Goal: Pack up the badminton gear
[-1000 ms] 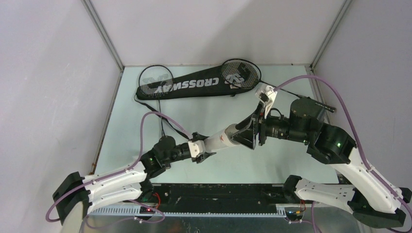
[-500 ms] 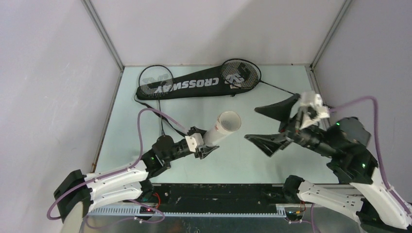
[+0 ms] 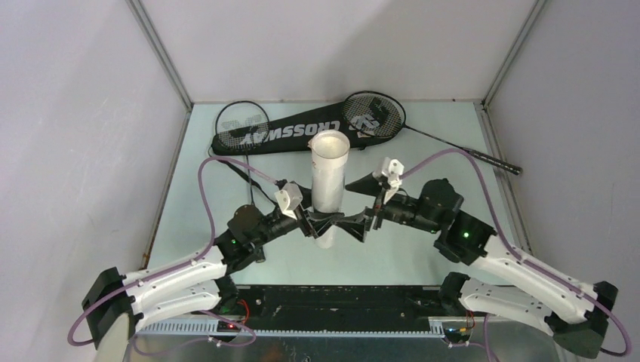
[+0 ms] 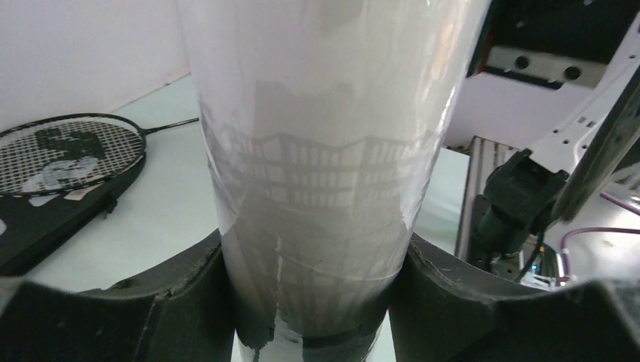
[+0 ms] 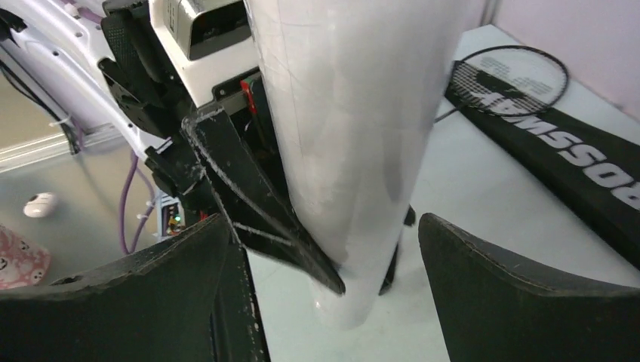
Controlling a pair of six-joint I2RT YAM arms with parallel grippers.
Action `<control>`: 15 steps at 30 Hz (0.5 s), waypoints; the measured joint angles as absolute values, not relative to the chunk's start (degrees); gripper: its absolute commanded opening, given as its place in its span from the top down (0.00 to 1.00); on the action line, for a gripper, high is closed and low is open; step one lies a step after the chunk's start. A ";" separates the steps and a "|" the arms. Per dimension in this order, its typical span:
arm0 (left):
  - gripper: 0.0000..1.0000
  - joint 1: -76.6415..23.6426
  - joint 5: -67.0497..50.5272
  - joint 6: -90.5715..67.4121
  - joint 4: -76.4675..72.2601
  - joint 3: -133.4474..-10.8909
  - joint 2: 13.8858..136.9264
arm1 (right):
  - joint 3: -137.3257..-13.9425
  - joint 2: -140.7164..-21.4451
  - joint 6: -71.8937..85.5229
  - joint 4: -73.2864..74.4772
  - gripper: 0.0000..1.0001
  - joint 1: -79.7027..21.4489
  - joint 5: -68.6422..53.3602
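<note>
One glossy white open-topped tube [image 3: 330, 177], left jaws tight around it, right jaws agape.

Place: a robotics lab test cell is indicated.
Enclosure: the table [image 3: 445, 113] is boxed in by plain white panels [image 3: 332, 45] and metal frame posts [image 3: 160, 53].
Wiring: purple cables [image 3: 453, 149] are looped over the table; a slotted cable duct [image 3: 189, 326] is fixed along its near edge.

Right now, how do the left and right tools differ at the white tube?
The left tool is clamped on the white tube, fingers against both sides; the right tool is wide open, straddling it with a gap. Left tool reaches from the left, right tool from the right. Both sit low on the tube.
</note>
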State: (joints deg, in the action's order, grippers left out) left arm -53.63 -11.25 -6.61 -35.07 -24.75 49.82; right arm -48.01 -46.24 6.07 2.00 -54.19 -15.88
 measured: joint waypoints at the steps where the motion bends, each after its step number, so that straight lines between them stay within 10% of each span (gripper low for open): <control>1: 0.48 -53.63 -11.64 -7.64 -35.27 -24.75 49.82 | -47.68 -47.81 6.39 0.54 0.03 -54.19 -17.02; 11: 0.43 -53.69 -15.49 -12.53 -37.43 -24.75 51.64 | -47.62 -58.37 12.29 -14.76 0.38 -54.41 -16.80; 15: 0.10 -53.65 -15.68 -13.98 -38.52 -24.75 52.10 | -47.62 -58.81 12.75 -16.21 0.54 -54.63 -14.52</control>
